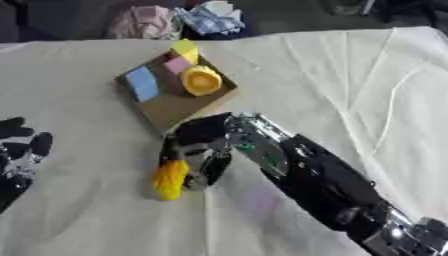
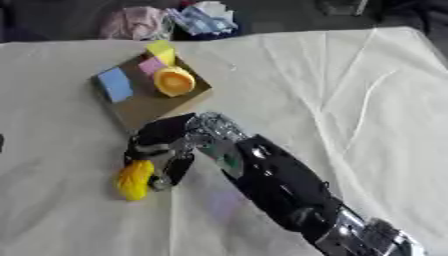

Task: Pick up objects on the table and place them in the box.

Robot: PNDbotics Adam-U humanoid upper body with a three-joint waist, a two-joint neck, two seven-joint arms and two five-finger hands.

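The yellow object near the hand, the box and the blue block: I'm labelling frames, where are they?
yellow object (image 1: 170,180), left eye view, its middle.
box (image 1: 179,109), left eye view, bare floor.
blue block (image 1: 142,83), left eye view, top face.

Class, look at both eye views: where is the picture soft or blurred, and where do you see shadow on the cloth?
Left eye view: soft throughout; the right hand and the yellow object it curls around have smeared edges, with faint shadow on the cloth beside them. Right eye view: equally soft; the box contents are only coloured shapes, and lighting on the cloth is even, without glare.
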